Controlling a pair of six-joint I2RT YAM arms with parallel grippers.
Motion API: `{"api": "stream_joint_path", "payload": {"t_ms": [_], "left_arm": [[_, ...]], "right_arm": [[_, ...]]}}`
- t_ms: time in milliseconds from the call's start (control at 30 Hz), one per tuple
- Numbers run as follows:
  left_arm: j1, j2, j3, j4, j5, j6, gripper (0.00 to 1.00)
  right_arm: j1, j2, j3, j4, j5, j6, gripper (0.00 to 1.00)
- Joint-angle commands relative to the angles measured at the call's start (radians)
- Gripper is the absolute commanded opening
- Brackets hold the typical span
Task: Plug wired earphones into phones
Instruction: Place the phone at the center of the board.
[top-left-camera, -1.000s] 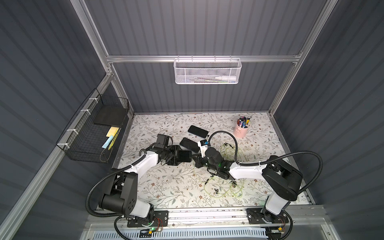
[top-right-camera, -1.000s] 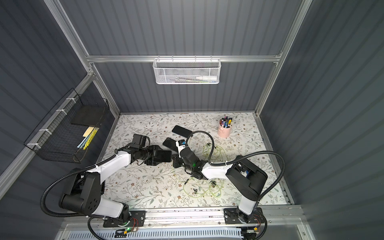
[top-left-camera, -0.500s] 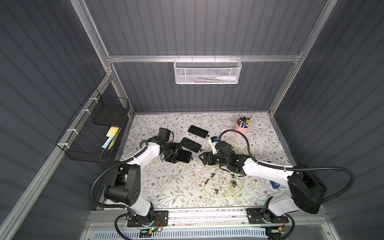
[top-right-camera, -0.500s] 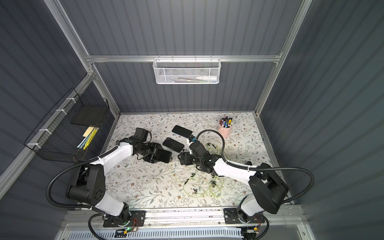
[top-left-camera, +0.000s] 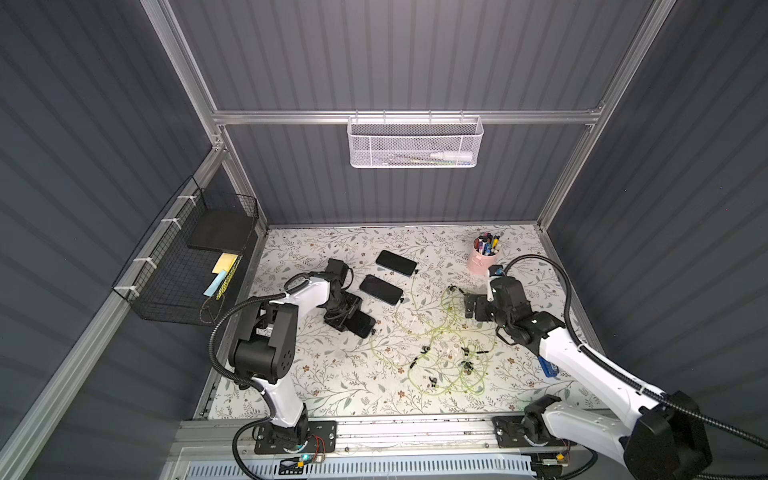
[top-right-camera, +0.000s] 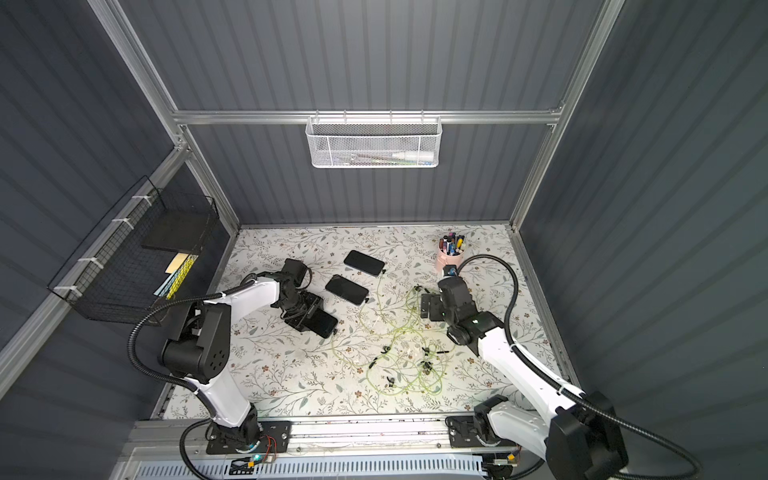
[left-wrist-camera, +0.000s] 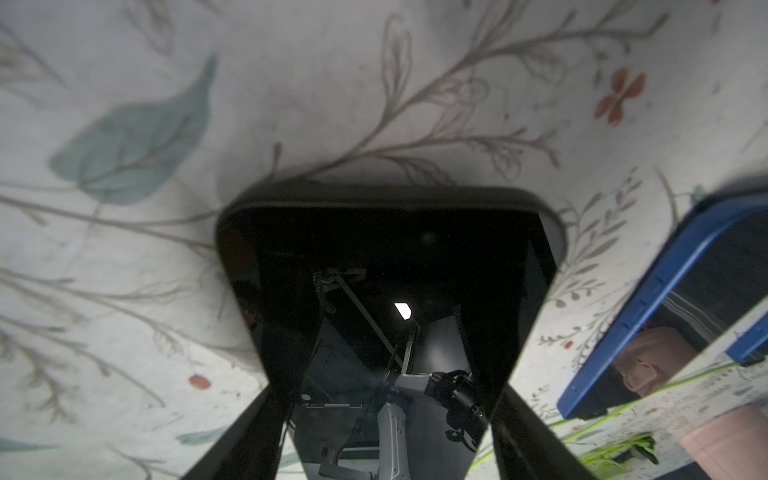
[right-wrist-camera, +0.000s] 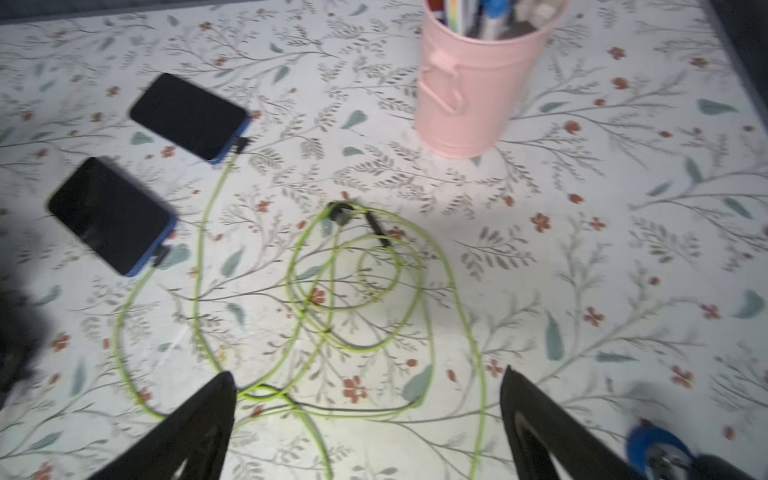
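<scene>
We began at the right pincer (right-wrist-camera: 366, 372): its jaws stood wide apart with nothing between them, low over the wired earphones (right-wrist-camera: 353, 291). The yellow-green loops lay directly beneath and just ahead of it. Among them, a little ahead, lay a short black piece (right-wrist-camera: 376, 229), slanted across the pincer's line of reach; whether it was a plug or an inline control we could not tell. Farther ahead and off to one side sat the middle phone (right-wrist-camera: 110, 216) and the far phone (right-wrist-camera: 189, 116), each with a cable meeting its nearer end. We judged this arm much the nearer to the tangle.

The left pincer (left-wrist-camera: 386, 386) was clamped on the third phone (left-wrist-camera: 386, 232) across its short width. The phone's long axis ran straight out along the pincer's reach. In a top view a small dark bit (top-left-camera: 374, 332) sat at the phone's end nearest the tangle; we could not tell whether a plug was seated there.

Ahead of the right pincer, on the side away from the phones, the pink cup (right-wrist-camera: 469, 104) held pens. High beyond both pincers, the white mesh basket (top-left-camera: 415, 143) held a white tube. Out past the left arm, the black wire basket (top-left-camera: 187, 266) held a dark slab and yellow and blue slips.
</scene>
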Motion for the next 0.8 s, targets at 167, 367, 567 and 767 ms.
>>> {"api": "stream_joint_path", "payload": {"t_ms": [167,367,567,767], "left_arm": [[-0.072,0.079,0.051,0.016,-0.045,0.043,0.71],[-0.08,0.078,0.048,0.045,-0.039,0.071,1.0],[-0.078,0.044,0.074,0.012,-0.075,0.143,1.0],[-0.072,-0.212,0.107,-0.13,-0.608,0.406,1.0]], "right_arm": [[-0.218,-0.033,-0.098,0.095,-0.029,-0.151,0.99],[-0.242,0.03,-0.268,0.473,0.029,-0.259,0.99],[-0.278,0.117,-0.294,0.737,-0.004,-0.303,0.99],[-0.3,0.284,-0.284,0.993,-0.051,-0.327,0.99]]}}
